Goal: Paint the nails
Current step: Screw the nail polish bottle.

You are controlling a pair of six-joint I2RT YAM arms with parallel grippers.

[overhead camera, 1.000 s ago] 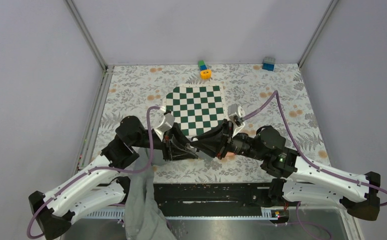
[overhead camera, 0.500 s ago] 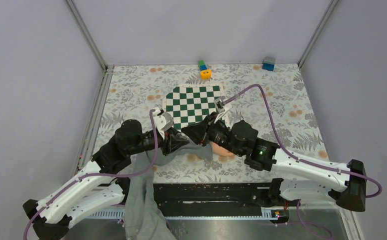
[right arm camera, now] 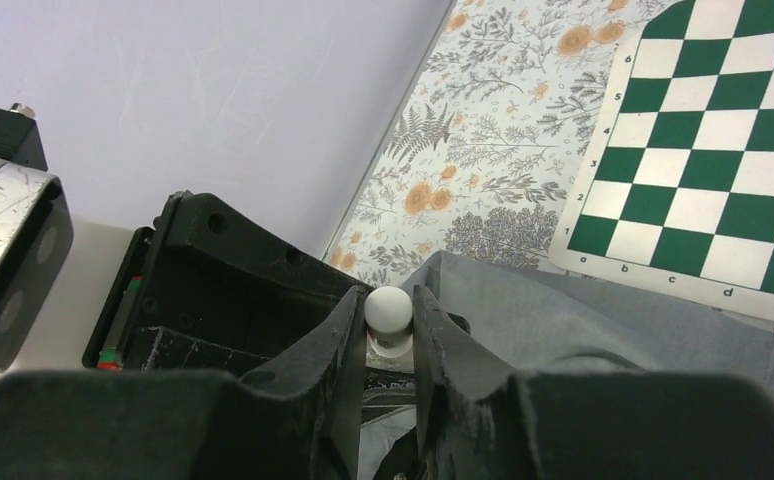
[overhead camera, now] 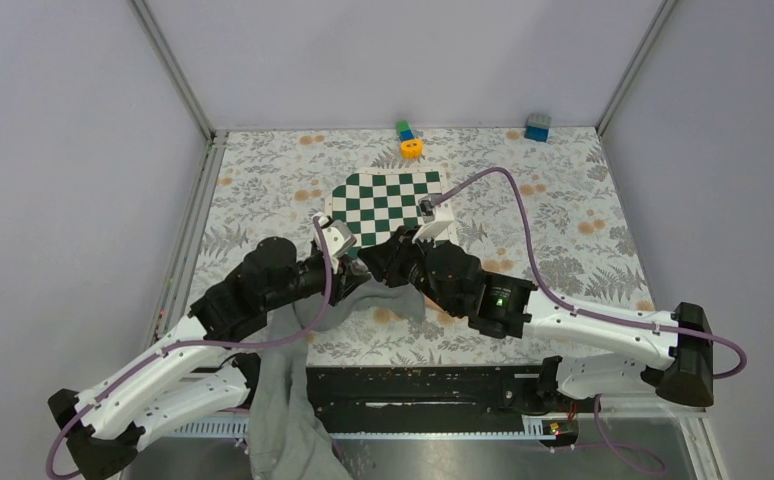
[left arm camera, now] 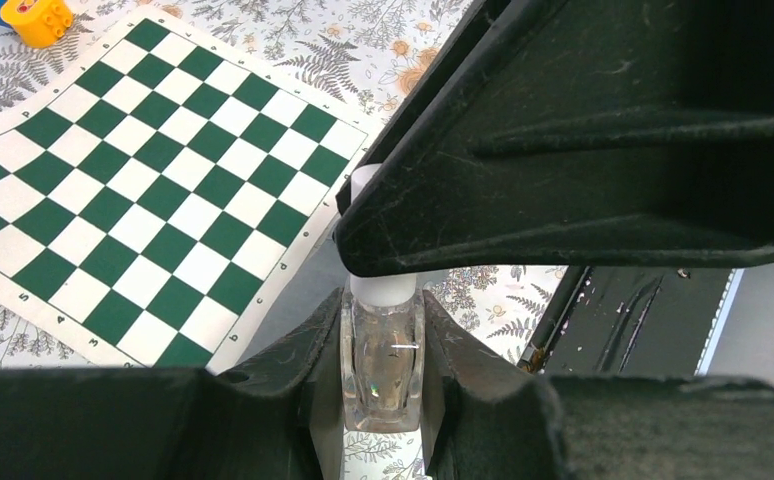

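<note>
A clear nail polish bottle [left arm camera: 383, 352] with a white cap [right arm camera: 389, 309] sits upright between the black fingers [left arm camera: 313, 350] of my left gripper [left arm camera: 383, 330], which is shut on the glass. My right gripper [right arm camera: 389, 322] is shut on the cap from the side, and its broad black finger [left arm camera: 583, 130] fills the upper left wrist view. In the top view the left gripper [overhead camera: 351, 270] and right gripper [overhead camera: 375, 262] meet at the near edge of the chess mat [overhead camera: 391, 205]. A grey sleeve [overhead camera: 403, 300] lies under them. The nails are hidden beneath the arms.
An orange block [overhead camera: 411, 148], a green and blue block [overhead camera: 404, 129] and a blue block [overhead camera: 536, 127] stand along the back wall. The grey cloth [overhead camera: 285, 410] trails over the black rail [overhead camera: 433, 385] at the near edge. White walls close in both sides.
Both arms have carried the bottle away from the near edge and a little left, toward the chess mat. The grips on glass and cap look unchanged.
</note>
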